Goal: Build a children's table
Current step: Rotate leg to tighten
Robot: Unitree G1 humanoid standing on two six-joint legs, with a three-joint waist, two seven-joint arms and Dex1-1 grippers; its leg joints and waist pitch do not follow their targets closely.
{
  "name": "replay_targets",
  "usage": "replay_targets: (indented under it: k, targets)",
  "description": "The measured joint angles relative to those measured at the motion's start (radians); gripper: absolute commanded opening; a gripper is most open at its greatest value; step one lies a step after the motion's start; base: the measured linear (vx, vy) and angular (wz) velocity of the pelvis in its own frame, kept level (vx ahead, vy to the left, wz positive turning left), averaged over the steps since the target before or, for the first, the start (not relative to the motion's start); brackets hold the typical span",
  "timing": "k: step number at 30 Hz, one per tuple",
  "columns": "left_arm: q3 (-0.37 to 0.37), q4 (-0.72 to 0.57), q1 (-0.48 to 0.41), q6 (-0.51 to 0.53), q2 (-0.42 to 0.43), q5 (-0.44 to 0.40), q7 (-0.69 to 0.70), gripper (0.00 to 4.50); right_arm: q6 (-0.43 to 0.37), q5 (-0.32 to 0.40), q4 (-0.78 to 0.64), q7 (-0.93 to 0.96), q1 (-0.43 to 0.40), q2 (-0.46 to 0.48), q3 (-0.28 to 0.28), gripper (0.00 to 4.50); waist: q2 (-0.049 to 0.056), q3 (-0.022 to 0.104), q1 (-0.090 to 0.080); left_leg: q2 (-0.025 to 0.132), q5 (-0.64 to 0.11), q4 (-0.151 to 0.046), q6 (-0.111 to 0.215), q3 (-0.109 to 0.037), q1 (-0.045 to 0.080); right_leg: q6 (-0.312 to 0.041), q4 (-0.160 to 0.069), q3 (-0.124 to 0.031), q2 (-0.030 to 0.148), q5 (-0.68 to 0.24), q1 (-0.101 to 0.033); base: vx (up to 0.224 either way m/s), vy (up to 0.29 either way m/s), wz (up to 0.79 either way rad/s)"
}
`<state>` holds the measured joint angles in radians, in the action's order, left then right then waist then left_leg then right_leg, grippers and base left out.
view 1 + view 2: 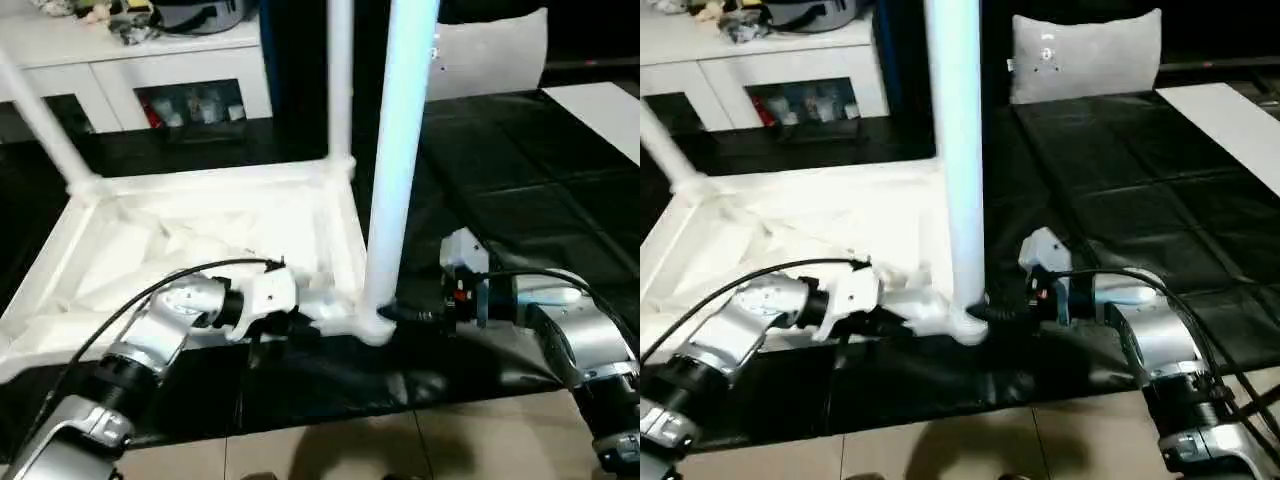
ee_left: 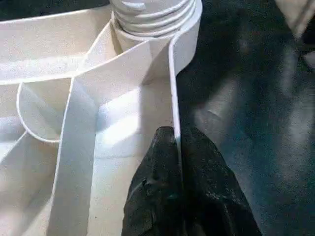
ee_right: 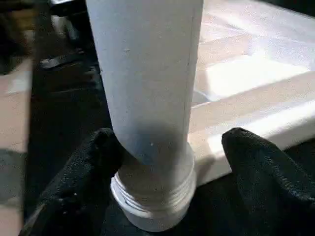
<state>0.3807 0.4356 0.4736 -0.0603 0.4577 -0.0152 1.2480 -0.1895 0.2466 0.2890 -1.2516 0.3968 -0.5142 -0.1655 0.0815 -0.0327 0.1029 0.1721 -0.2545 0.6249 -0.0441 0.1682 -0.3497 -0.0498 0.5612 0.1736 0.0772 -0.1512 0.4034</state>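
Left wrist view looks along the left end effector (image 2: pixel 172 196), clenched on the thin raised rim of the upturned white table (image 1: pixel 200 230), which lies ribbed side up on the black-covered work table (image 1: pixel 520 200). Its fingers (image 2: pixel 152 191) pinch that wall just short of the near corner socket (image 2: pixel 157 14). A white leg (image 1: pixel 400 150) stands upright in that socket, threads showing at its foot. Two more legs rise from the far corners.

Right end effector (image 3: pixel 167 167) straddles the base of the leg, fingers (image 3: pixel 256 162) spread to either side, one perhaps brushing it; it looks released rather than gripping.

Judging by the hollow ribbed plastic, the table is light and fairly stiff, though the thin rim may flex. The smooth tube looks slippery, so holding low near the threads should give the surest twist.
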Motion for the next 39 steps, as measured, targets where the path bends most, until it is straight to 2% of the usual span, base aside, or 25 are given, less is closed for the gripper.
replay_targets:
  k: [4,11,14,15,18,24,26,29,33,36,38,39]
  targets:
    - [0.012,-0.021,-0.005,-0.003,0.002,0.0,0.017,0.0,-0.026,0.022,0.0,-0.063,0.003,-0.01,-0.019,3.1,-0.002,0.0,0.014,0.0,0.0,0.0,0.0,0.0,0.0,0.0,0.0,0.0,0.0,0.0,0.0,0.0,0.0,0.0]
    - [0.026,-0.053,-0.014,0.004,0.004,0.003,0.036,0.0,-0.044,0.031,0.012,-0.14,0.027,-0.008,-0.04,2.59,-0.004,0.0,0.028,0.0,0.0,0.0,0.0,0.001,0.0,0.0,0.0,0.0,0.0,0.0,0.0,0.0,0.0,0.0]
    - [0.029,-0.06,-0.015,0.008,0.006,0.002,0.036,0.0,-0.046,0.036,0.026,-0.158,0.032,-0.007,-0.042,2.46,-0.006,0.0,0.03,0.0,0.0,0.0,0.0,0.001,0.0,0.0,0.001,0.0,0.0,0.0,0.0,0.0,0.0,0.0]
    - [0.029,-0.061,-0.015,0.008,0.006,0.002,0.036,0.0,-0.049,0.037,0.028,-0.162,0.033,-0.007,-0.043,2.2,-0.007,0.0,0.03,0.0,0.0,0.0,0.0,0.001,0.0,0.0,0.001,0.0,0.0,0.0,0.0,0.0,0.0,0.0]
    - [0.029,-0.061,-0.016,0.008,0.006,0.002,0.036,0.0,-0.053,0.038,0.028,-0.167,0.033,-0.007,-0.043,2.05,-0.007,0.0,0.03,0.0,0.0,0.0,0.0,0.001,0.0,0.0,0.001,0.0,0.0,0.0,0.0,0.0,0.0,0.0]
    - [0.012,-0.092,-0.031,0.066,0.009,0.004,0.022,0.0,-0.09,0.039,0.002,-0.127,0.024,0.012,-0.037,1.98,-0.007,0.0,0.029,0.0,0.0,0.0,0.0,0.001,0.001,0.0,0.001,-0.001,0.0,0.0,0.0,0.0,0.0,0.0]
    - [0.008,-0.106,-0.032,0.105,0.001,0.003,0.001,0.0,-0.11,0.034,-0.013,-0.085,0.022,0.026,-0.036,1.98,-0.007,0.0,0.024,0.0,0.001,0.0,-0.002,0.001,0.002,0.0,0.002,-0.001,0.0,0.0,0.0,0.0,0.0,0.0]
    - [-0.032,-0.11,-0.031,0.229,-0.038,-0.02,-0.101,0.0,-0.172,-0.015,-0.034,0.116,0.018,0.111,0.003,1.97,-0.007,0.0,0.002,0.0,0.005,0.0,-0.007,0.001,0.004,-0.002,0.003,-0.001,0.0,0.001,0.0,0.0,0.0,0.0]
    - [-0.069,-0.093,-0.003,0.362,-0.146,-0.058,-0.279,0.0,-0.26,-0.09,-0.023,0.449,0.051,0.246,0.072,1.96,-0.007,0.0,-0.041,0.0,0.006,0.0,-0.011,0.001,0.005,-0.001,0.0,0.001,0.0,0.001,-0.002,0.0,0.0,0.0]
    - [-0.079,-0.069,0.015,0.407,-0.209,-0.062,-0.385,0.0,-0.276,-0.103,0.033,0.618,0.091,0.321,0.109,1.96,-0.007,0.0,-0.058,0.0,0.005,0.0,-0.013,0.0,0.005,-0.001,-0.002,0.002,0.0,0.002,-0.004,0.0,0.0,0.0]
    - [-0.083,-0.042,0.037,0.421,-0.241,-0.076,-0.444,0.0,-0.265,-0.121,0.073,0.702,0.12,0.354,0.12,1.96,-0.006,0.0,-0.062,0.0,0.005,0.0,-0.013,-0.001,0.004,-0.001,-0.002,0.003,0.0,0.002,-0.004,0.0,0.0,0.0]
    - [-0.087,-0.027,0.051,0.433,-0.264,-0.083,-0.481,0.0,-0.247,-0.141,0.083,0.747,0.126,0.368,0.12,2.3,-0.006,0.001,-0.062,0.0,0.005,0.0,-0.013,-0.002,0.004,-0.001,-0.002,0.003,0.0,0.002,-0.004,0.0,0.0,0.0]
